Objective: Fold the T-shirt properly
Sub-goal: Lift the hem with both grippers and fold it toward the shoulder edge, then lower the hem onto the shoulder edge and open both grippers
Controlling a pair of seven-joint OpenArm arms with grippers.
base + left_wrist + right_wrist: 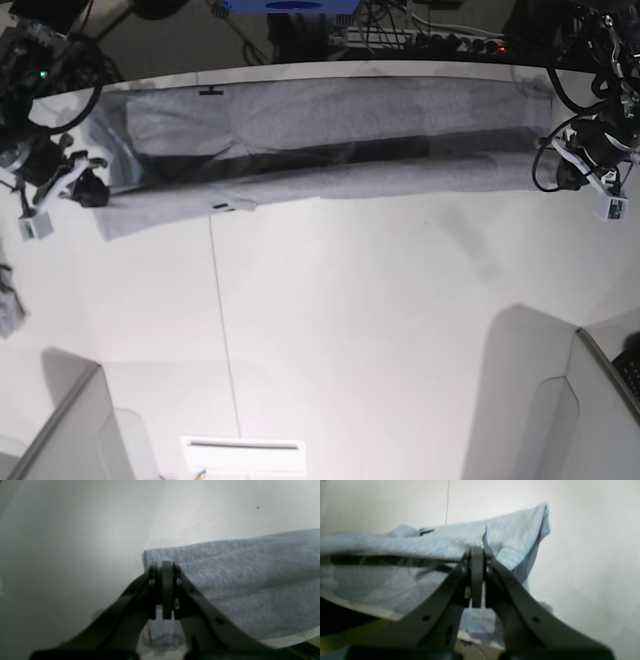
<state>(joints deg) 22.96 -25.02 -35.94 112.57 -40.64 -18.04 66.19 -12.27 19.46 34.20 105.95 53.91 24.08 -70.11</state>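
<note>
The heather-grey T-shirt (pixel 330 140) is stretched into a long band along the table's far edge, with a dark fold line running its length. My left gripper (pixel 562 172) is at the band's right end in the base view. In the left wrist view that gripper (pixel 167 565) is shut on the cloth's (pixel 250 585) corner. My right gripper (pixel 95 190) is at the left end. The right wrist view shows this gripper (pixel 477 552) shut on the T-shirt's (pixel 395 580) rumpled edge, with cloth draping left and behind it.
The white table (pixel 350 320) spreads toward the camera, with a thin seam (pixel 220 300) running down it. A small grey cloth scrap (pixel 8 300) lies at the left edge. Cables and a power strip (pixel 420 38) sit behind the table. Grey panels (pixel 60 430) stand at both near corners.
</note>
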